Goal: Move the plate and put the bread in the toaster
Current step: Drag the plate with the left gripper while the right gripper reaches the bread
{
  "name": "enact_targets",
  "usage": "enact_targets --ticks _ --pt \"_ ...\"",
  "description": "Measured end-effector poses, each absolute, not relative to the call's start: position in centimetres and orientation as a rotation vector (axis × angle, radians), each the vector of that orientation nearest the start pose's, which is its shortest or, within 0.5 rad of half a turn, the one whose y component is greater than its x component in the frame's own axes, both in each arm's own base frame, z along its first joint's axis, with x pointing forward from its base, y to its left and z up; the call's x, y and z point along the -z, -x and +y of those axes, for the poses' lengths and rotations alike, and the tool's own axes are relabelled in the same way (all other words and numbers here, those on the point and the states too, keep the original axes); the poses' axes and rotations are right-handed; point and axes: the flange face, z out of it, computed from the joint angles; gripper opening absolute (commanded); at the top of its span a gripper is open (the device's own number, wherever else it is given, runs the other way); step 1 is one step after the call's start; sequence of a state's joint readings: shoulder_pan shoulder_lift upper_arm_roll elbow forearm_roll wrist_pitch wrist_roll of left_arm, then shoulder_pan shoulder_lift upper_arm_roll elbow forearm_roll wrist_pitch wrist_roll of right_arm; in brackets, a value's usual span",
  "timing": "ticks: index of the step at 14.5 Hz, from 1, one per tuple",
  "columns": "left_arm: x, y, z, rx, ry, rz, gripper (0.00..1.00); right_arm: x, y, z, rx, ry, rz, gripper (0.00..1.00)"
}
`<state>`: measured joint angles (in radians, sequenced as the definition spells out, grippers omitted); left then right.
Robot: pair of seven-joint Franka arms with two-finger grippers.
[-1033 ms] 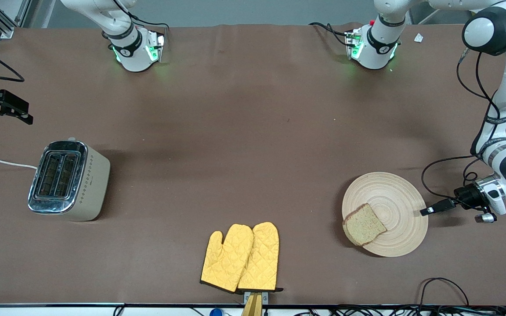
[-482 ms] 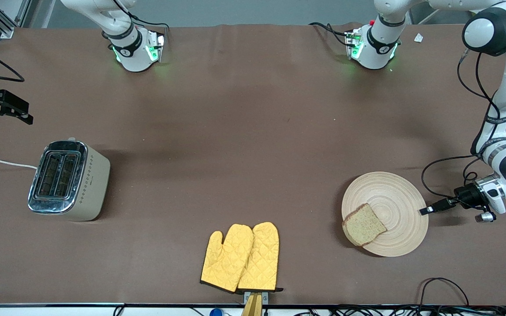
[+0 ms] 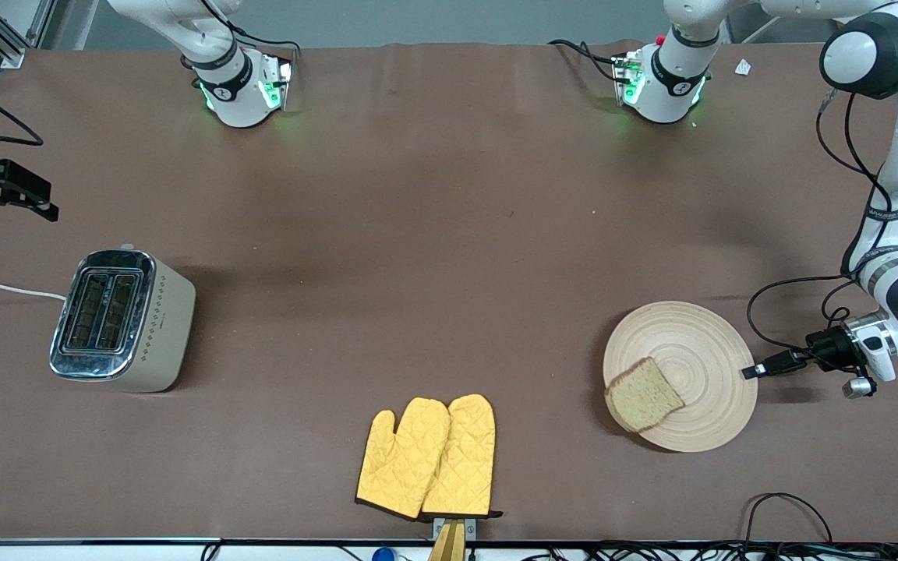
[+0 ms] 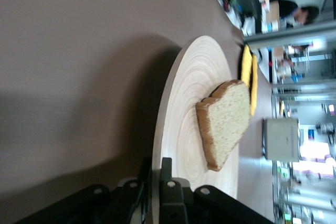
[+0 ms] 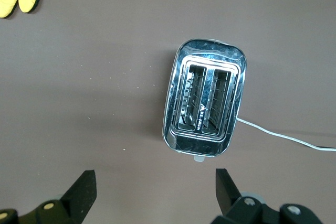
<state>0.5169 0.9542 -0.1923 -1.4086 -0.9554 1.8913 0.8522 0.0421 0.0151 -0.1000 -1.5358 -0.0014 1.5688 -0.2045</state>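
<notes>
The left pincer point(image 3: 750, 372) is clamped on the rim of the plate point(image 3: 702, 351), which carries the bread point(image 3: 642, 395) at the left arm's end of the tabletop point(image 3: 449, 257). The plate-moving step is in hand; next it likely needs carrying level toward the toaster point(image 3: 120, 320), over which the right pincer point(image 5: 155, 192) waits with fingers apart.

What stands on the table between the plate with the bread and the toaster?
Nothing visible blocks the way. The oven mitts lie nearer the front camera than the stretch between plate and toaster. The bread lies on the plate; left gripper grips its rim.
</notes>
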Motion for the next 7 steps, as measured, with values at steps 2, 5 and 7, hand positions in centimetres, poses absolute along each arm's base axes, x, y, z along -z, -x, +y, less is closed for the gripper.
enact_targets --ticks 2,5,7 --pt "-15.9 -67.8 16.4 -0.2 -2.07 0.0 0.01 -63.3 -55.9 -3.0 0.029 3.138 -0.235 1.0" --pt "-20.0 -68.9 10.2 -0.085 -2.018 -0.062 0.01 -63.3 -55.9 -2.6 0.031 3.137 -0.249 1.0" --pt "-20.2 -68.7 4.8 -0.018 -1.978 -0.077 0.01 -63.3 -55.9 -2.2 0.035 3.135 -0.258 1.0"
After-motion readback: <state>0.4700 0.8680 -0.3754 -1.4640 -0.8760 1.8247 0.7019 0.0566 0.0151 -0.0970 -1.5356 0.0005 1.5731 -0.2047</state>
